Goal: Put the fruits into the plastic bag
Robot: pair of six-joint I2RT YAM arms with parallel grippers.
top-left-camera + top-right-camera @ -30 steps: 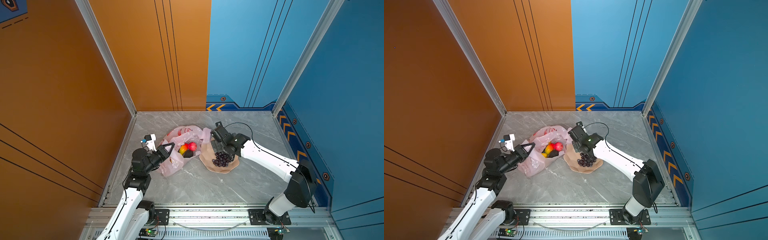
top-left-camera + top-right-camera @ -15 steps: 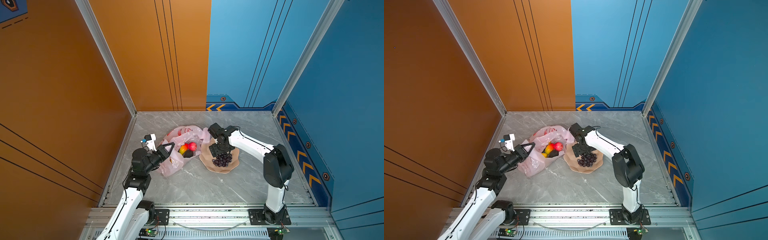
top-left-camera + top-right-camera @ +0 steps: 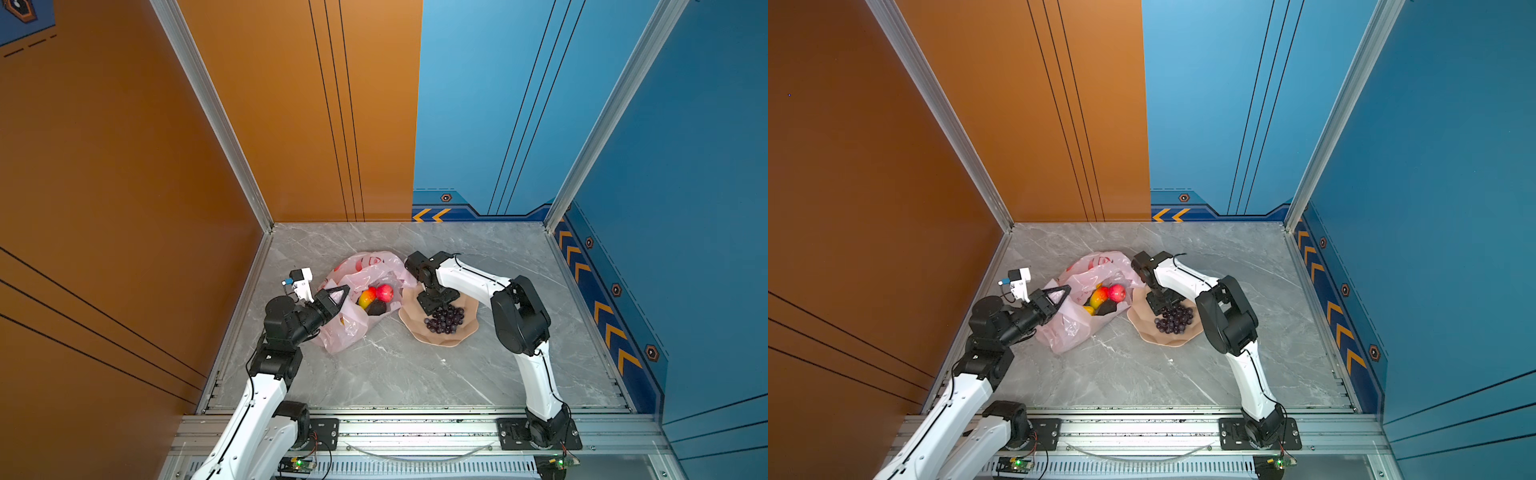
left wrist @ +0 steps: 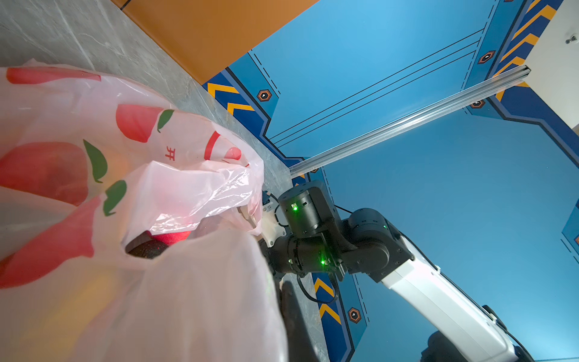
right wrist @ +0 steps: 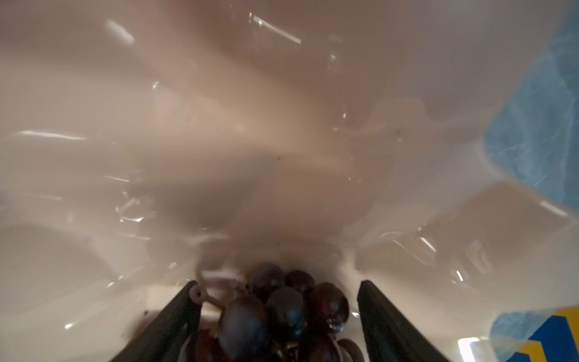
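Right fingers (image 5: 391,322) are straddling the grape bunch (image 5: 282,310) between them in the bowl (image 3: 451,340), parted, not gripping yet, so the lumpy bunch is risking squirting out sideways, while left fingers (image 3: 334,297) are clamping the plastic bag (image 3: 353,330) edge, which could slip.

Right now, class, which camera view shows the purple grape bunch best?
Best in both top views: the whole grape bunch lies in the peach bowl, under the right gripper. The right wrist view shows only a few blurred grapes between the fingers. The left wrist view shows none, mostly the plastic bag.
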